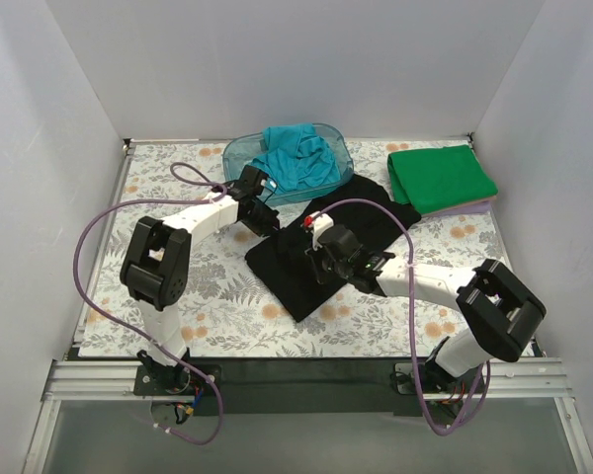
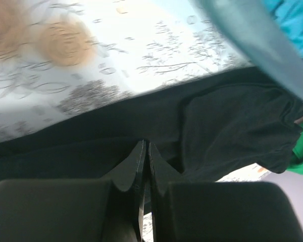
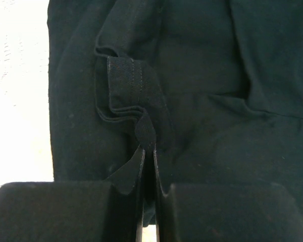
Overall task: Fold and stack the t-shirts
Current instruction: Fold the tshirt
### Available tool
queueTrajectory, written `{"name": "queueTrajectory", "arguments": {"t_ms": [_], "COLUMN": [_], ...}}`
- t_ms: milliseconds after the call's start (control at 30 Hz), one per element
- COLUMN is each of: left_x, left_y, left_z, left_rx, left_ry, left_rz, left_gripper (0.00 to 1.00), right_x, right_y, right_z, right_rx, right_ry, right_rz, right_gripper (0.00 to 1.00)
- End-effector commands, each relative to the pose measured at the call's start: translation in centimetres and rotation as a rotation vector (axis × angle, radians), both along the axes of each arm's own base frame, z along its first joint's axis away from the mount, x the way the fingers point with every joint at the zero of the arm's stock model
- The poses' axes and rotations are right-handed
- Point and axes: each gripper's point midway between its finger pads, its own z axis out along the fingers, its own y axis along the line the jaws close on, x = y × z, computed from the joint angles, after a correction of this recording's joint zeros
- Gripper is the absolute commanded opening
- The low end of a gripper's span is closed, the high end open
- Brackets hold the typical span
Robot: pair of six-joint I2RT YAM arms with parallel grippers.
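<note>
The black t-shirt [image 1: 296,281] lies part-folded at the centre of the worktop [image 1: 227,321]. The green t-shirt [image 1: 442,176] sits folded at 2 o'clock, and the teal t-shirt [image 1: 296,158] is heaped in the tub [image 1: 239,150] at 12 o'clock. The right gripper [image 3: 148,151] is pressed together on a bunched hem of the black cloth, which rises into its tips. The left gripper [image 2: 145,146] is also pressed together at the shirt's 11 o'clock edge beside the tub, but I cannot tell whether cloth lies between its fingers. The step in hand looks like a fold of the black shirt. To do it well, both grips should hold every layer, lift evenly, carry the edge across in one line, and lay it down flat without dragging the lower half or snagging the tub.
</note>
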Motion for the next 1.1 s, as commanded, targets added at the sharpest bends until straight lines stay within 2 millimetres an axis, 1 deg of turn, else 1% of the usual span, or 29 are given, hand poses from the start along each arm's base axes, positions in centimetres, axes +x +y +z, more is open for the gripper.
{"name": "queueTrajectory", "arguments": {"t_ms": [0, 33, 67, 100, 133, 200, 233, 267, 433, 467, 500, 567, 600, 633, 667, 700, 733, 767, 800, 833, 867, 900, 933, 967, 1000, 1033, 1067], "left_x": [1.7, 2.2, 2.3, 2.3, 2.5, 3.0, 3.4, 3.5, 4.3, 4.4, 4.6, 4.6, 4.7, 4.6, 4.6, 4.5, 4.0, 3.8, 3.6, 2.8, 2.5, 2.3, 1.8, 1.0, 0.4, 0.0, -0.9], "left_y": [-1.5, -1.9, -2.1, -2.2, -2.3, -2.6, -2.3, -2.3, -2.5, -2.7, -2.8, -3.0, -3.1, -3.2, -3.2, -3.3, -3.1, -3.0, -2.8, -2.3, -2.0, -1.5, -1.1, -0.4, 0.2, 0.8, 1.6], "left_z": [0.9, 1.2, 0.8, 0.0, -0.2, -0.3, -0.4, -0.5, -0.2, 0.0, 0.3, 0.8, 1.3, 1.6, 2.6, 3.1, 3.2, 4.5, 4.9, 4.5, 4.8, 6.1, 6.1, 5.6, 6.3, 6.1, 5.2], "left_rx": [0.001, -0.005, -0.003, 0.004, 0.006, 0.001, 0.022, 0.028, 0.02, 0.016, 0.016, 0.018, 0.021, 0.022, 0.015, 0.017, 0.019, 0.008, 0.014, 0.028, 0.031, 0.034, 0.044, 0.062, 0.072, 0.094, 0.118], "left_ry": [-0.046, -0.055, -0.044, -0.025, -0.022, -0.028, -0.042, -0.045, -0.076, -0.082, -0.094, -0.113, -0.13, -0.137, -0.157, -0.169, -0.168, -0.193, -0.204, -0.195, -0.203, -0.231, -0.231, -0.22, -0.226, -0.228, -0.212], "left_rz": [-0.012, -0.019, -0.019, -0.022, -0.02, -0.008, 0.009, 0.018, 0.03, 0.025, 0.011, -0.009, -0.024, -0.032, -0.036, -0.045, -0.051, -0.053, -0.052, -0.049, -0.049, -0.041, -0.04, -0.039, -0.032, -0.021, -0.027], "left_gripper": [0.0, 0.0, 0.0, 0.0, 0.0, 0.0, 0.0, 0.0, 0.0, 0.12, 0.26, 0.52, 0.77, 0.84, 0.86, 0.87, 0.87, 0.87, 0.87, 0.88, 0.87, 0.88, 0.88, 0.88, 0.89, 0.91, 0.91], "right_x": [0.3, 0.5, 0.7, 1.0, 1.3, 1.9, 2.5, 2.7, 4.7, 4.9, 5.3, 5.9, 6.1, 6.5, 6.5, 6.5, 6.7, 6.8, 6.5, 7.1, 7.0, 7.1, 6.9, 6.7, 6.3, 5.5, 5.0], "right_y": [-0.5, -0.7, -0.9, -1.1, -1.4, -2.2, -2.8, -3.1, -4.9, -5.2, -5.6, -6.6, -7.0, -7.9, -8.5, -8.9, -9.5, -9.9, -10.6, -11.1, -11.6, -11.9, -11.9, -11.6, -10.9, -9.5, -8.9], "right_z": [0.6, 0.5, 0.5, 0.5, 0.4, 0.2, 0.2, 0.0, -0.5, -0.5, -0.5, -0.6, -0.5, -0.3, -0.3, -0.3, 0.1, 0.3, 0.1, 1.0, 0.9, 1.1, 1.4, 1.4, 1.4, 1.6, 1.5], "right_rx": [0.05, 0.05, 0.05, 0.053, 0.052, 0.051, 0.045, 0.043, 0.039, 0.038, 0.037, 0.029, 0.024, 0.006, 0.002, -0.006, -0.011, -0.018, -0.055, -0.063, -0.086, -0.099, -0.108, -0.104, -0.092, -0.06, -0.054], "right_ry": [0.014, 0.014, 0.016, 0.021, 0.021, 0.027, 0.018, 0.021, 0.03, 0.03, 0.028, 0.028, 0.025, 0.007, 0.01, 0.013, -0.003, -0.009, 0.0, -0.023, -0.021, -0.024, -0.017, -0.005, 0.013, 0.045, 0.052], "right_rz": [-0.019, -0.033, -0.038, -0.057, -0.076, -0.115, -0.157, -0.168, -0.254, -0.27, -0.288, -0.362, -0.389, -0.448, -0.489, -0.511, -0.548, -0.574, -0.592, -0.634, -0.657, -0.666, -0.656, -0.633, -0.585, -0.503, -0.463], "right_gripper": [0.01, 0.01, 0.01, 0.01, 0.01, 0.01, 0.02, 0.02, 0.08, 0.1, 0.16, 0.22, 0.26, 0.31, 0.38, 0.52, 0.56, 0.59, 0.66, 0.68, 0.7, 0.72, 0.74, 0.76, 0.79, 0.8, 0.84]}}
